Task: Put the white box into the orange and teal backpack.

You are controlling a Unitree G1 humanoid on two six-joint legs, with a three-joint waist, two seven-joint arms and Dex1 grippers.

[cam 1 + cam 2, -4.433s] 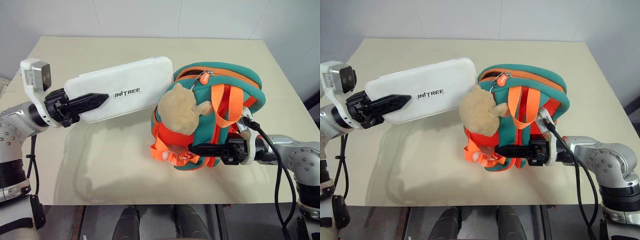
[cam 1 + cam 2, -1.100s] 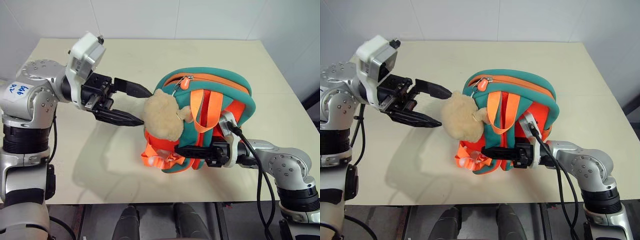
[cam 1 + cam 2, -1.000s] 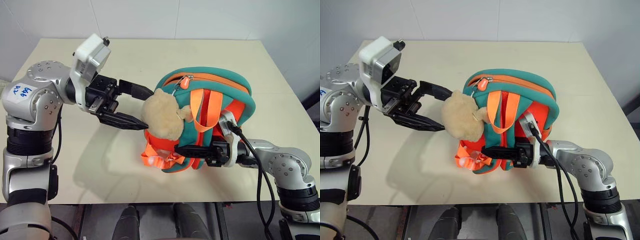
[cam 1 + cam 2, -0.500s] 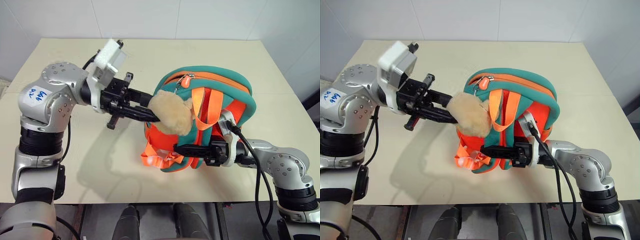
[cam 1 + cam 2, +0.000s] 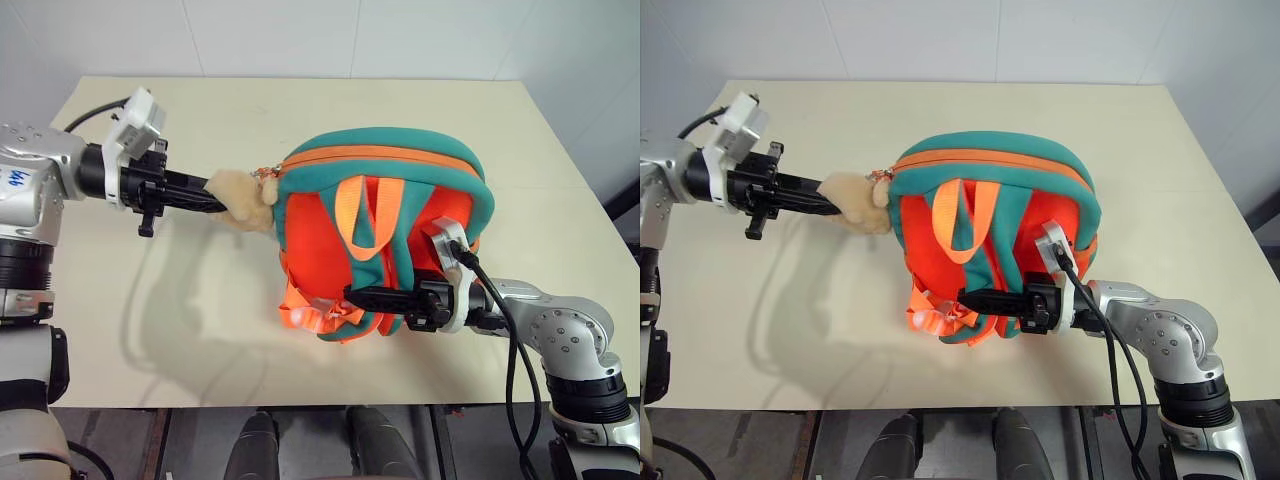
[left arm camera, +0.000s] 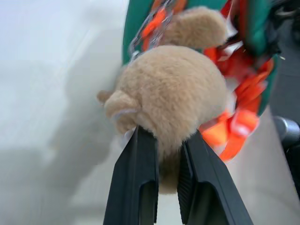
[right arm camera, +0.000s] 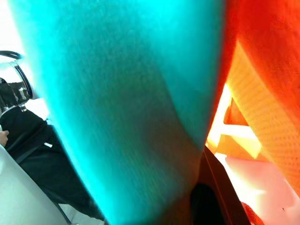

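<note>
left tool (image 5: 215, 194): clamped shut on the tan plush toy (image 5: 242, 196) that hangs off the backpack; in the left wrist view I see both fingers (image 6: 138, 187) pinching the fur.
right tool (image 5: 365, 296): closed on the lower front of the orange and teal backpack (image 5: 385, 225), at the strap webbing. Exactly which layer it has, I can't tell.
backpack position: mid-counter (image 5: 300, 110), slightly toward the right edge, held propped up between my two tools, strap side facing the head camera. Plush pulled out toward the left edge.
white box: I see it nowhere on the counter. My read: it's already inside the backpack, but I can't confirm, no line of sight into the compartment.
backpack contents: unknown from here. The orange zip line runs along the top arc; can't tell if it's shut or gaping.
step in hand (judgement): looks like I'm tidying or steadying the bag by the plush, probably to settle the box or close up.
how to do it well: keep the pull on the plush gentle and in line with its tether, since the loop near the zipper is the weak point. Keep the right tool as anchor so the bag doesn't slide or tip. Don't let the opening tilt down toward the counter or the box could slip out.
risk: plush is soft, grip may creep.
</note>
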